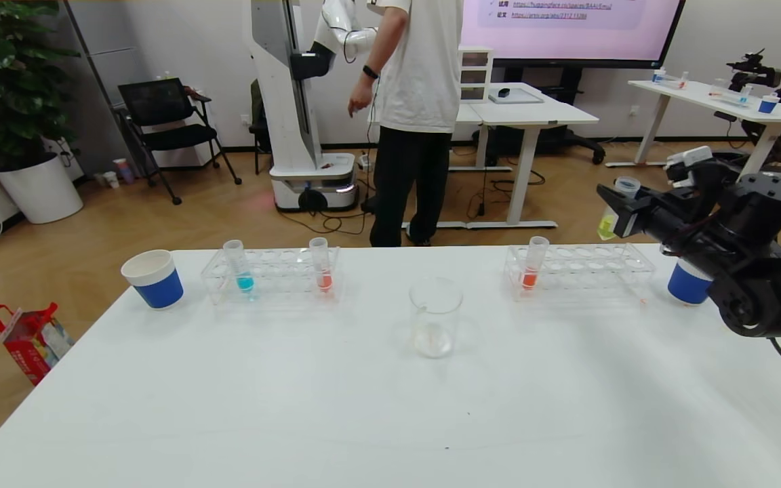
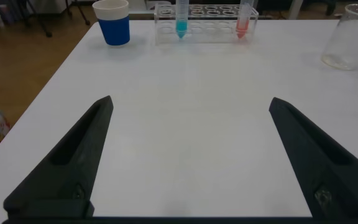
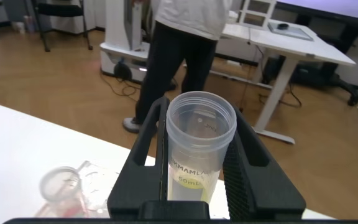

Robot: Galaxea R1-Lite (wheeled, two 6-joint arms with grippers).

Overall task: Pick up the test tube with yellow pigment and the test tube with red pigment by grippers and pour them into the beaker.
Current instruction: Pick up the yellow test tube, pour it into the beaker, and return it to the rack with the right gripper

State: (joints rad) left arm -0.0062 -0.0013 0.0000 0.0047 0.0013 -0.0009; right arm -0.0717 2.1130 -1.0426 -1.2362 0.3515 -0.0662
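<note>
My right gripper is shut on the test tube with yellow pigment and holds it in the air beyond the table's far right edge, above the right rack. In the right wrist view the tube stands upright between the fingers, open mouth up, yellow-green liquid low. The test tube with red pigment stands in the left rack. The empty beaker stands mid-table. My left gripper is open and empty over bare table, with the red tube and the beaker ahead. It is out of the head view.
A blue-liquid tube shares the left rack. An orange-liquid tube stands in the right rack. Blue paper cups stand at far left and far right. A person stands behind the table.
</note>
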